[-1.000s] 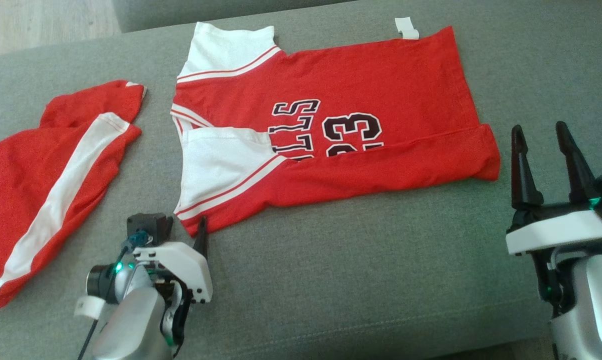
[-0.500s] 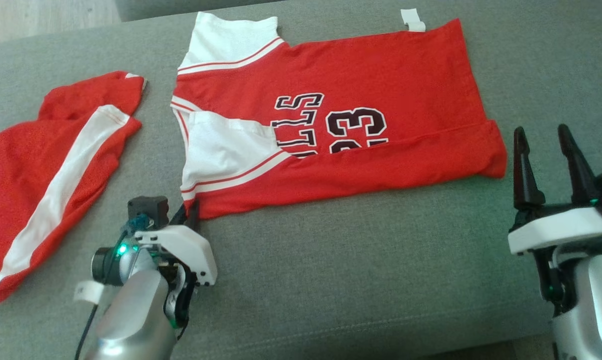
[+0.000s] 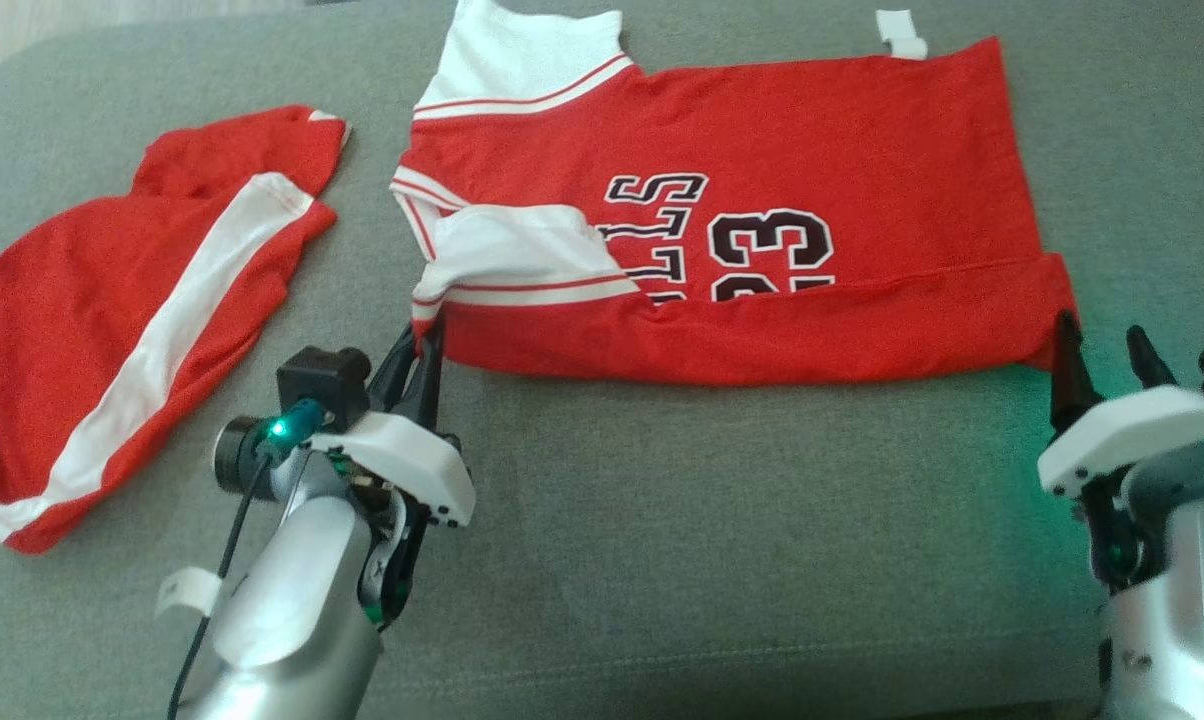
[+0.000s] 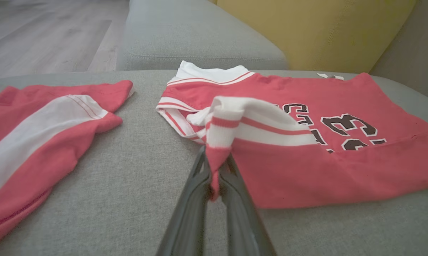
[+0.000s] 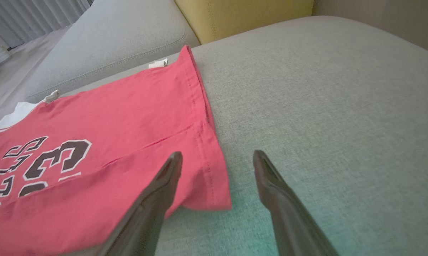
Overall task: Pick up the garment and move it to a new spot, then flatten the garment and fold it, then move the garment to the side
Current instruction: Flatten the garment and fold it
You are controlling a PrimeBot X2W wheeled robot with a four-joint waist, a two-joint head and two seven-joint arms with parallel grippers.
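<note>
Red-and-white basketball jersey (image 3: 812, 130) lay on the grey fabric sofa cushion (image 3: 712, 520), long axis running left to right. Your left gripper (image 3: 424, 345) pinched its near sleeve corner; your right gripper (image 3: 1100, 335), unclenched, straddled the near hem corner.

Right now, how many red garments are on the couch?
2. The numbered jersey lies mid-way across the couch, its near-left corner pinched by the left gripper. A second red-and-white garment lies loose to the robot's left. Another could be hidden underneath.
</note>
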